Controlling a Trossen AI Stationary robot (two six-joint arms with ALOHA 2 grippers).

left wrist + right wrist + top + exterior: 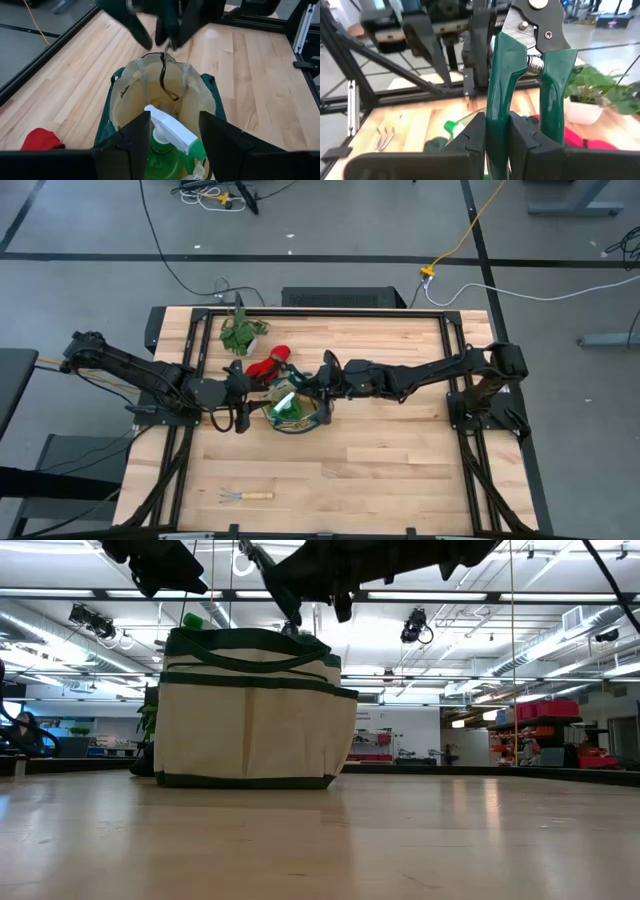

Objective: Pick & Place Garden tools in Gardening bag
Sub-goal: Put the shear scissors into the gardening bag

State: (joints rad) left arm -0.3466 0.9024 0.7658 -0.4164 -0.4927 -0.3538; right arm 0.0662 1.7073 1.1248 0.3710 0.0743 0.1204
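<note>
The beige gardening bag with dark green trim stands open at mid-table. The green spray bottle with a white trigger head stands inside it. My left gripper is open above the bag's left side, its fingers apart on either side of the bottle's head and clear of it. My right gripper is over the bag's right rim, shut on the green-handled pruning shears. The red gloves lie behind the bag. One wooden-handled hand fork lies near the front edge. My right gripper pinches one handle of the shears between its two fingers. The handle runs along the fingers, and the spring and metal blades stick out past the fingertips. The shears are lifted clear, above the bag's opening.
A leafy green plant in a white pot stands at the far left behind the gloves. Black frame rails run along the table's left and right edges. Bare wood lies between the bag and the hand fork.
</note>
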